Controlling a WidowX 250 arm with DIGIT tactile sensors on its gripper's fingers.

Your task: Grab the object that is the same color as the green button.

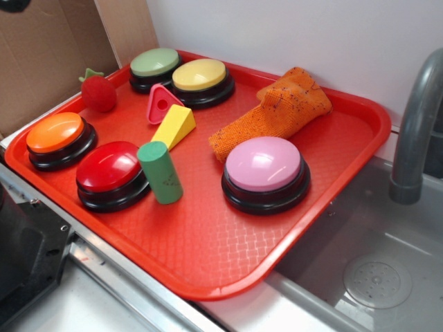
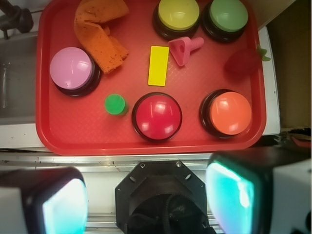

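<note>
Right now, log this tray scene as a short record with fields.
surface: red tray beside a sink
target: green cylinder, upright, next to the red button
colour reference: green button, far corner, beside the yellow button
other buttons: orange, pink
loose items: yellow wedge, pink triangle, toy strawberry, orange cloth
end effector: open, above the tray's near edge, holding nothing

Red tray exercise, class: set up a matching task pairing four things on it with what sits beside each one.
Things:
1. green cylinder block
2. green button
3. orange cloth
4. toy strawberry

Places:
A. just behind the pink button
B. standing beside the red button
C. far corner, next to the yellow button
D. behind the orange button, near the tray edge

Pairs: 1-B, 2-C, 3-A, 4-D
</note>
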